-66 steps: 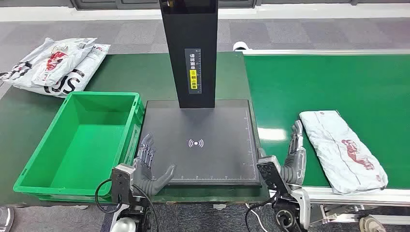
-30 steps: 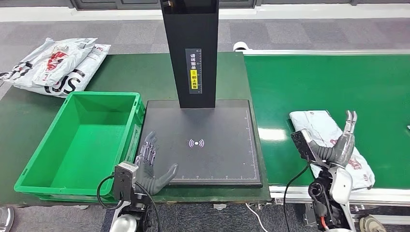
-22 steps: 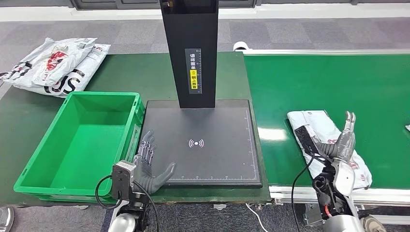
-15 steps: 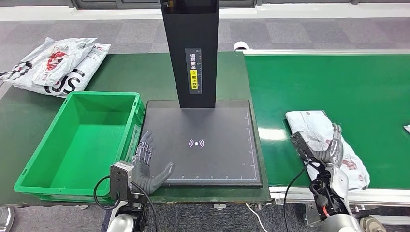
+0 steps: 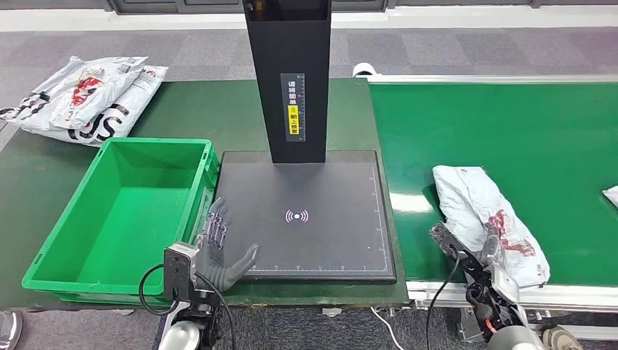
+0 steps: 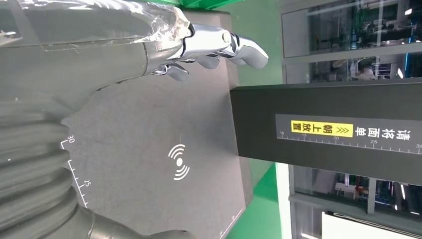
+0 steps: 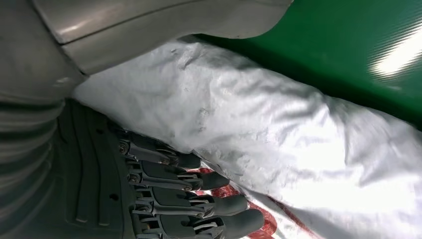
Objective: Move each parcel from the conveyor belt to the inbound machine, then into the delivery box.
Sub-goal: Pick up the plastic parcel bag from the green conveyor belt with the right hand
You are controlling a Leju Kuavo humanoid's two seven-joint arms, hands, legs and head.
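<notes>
A white parcel (image 5: 484,211) with red print lies on the green conveyor belt (image 5: 510,117), near its front edge. My right hand (image 5: 487,251) is at the parcel's near end. In the right wrist view the parcel (image 7: 278,134) shows behind the thumb and the dark fingers (image 7: 199,199), which are held open. My left hand (image 5: 218,248) rests with its fingers apart at the near left corner of the black inbound machine plate (image 5: 321,182), holding nothing; the left wrist view shows the left hand (image 6: 209,45) over the plate (image 6: 139,144). The green delivery box (image 5: 44,248) stands left of the plate.
The machine's black column (image 5: 286,80) rises from the plate's far edge. Another white parcel (image 5: 611,195) enters at the belt's right edge. A pile of white parcels (image 5: 80,98) lies on the dark table at the far left.
My right hand swung from the belt's left edge over the parcel, then came down on its near end. The parcel has crumpled and shifted left. The left hand stayed put.
</notes>
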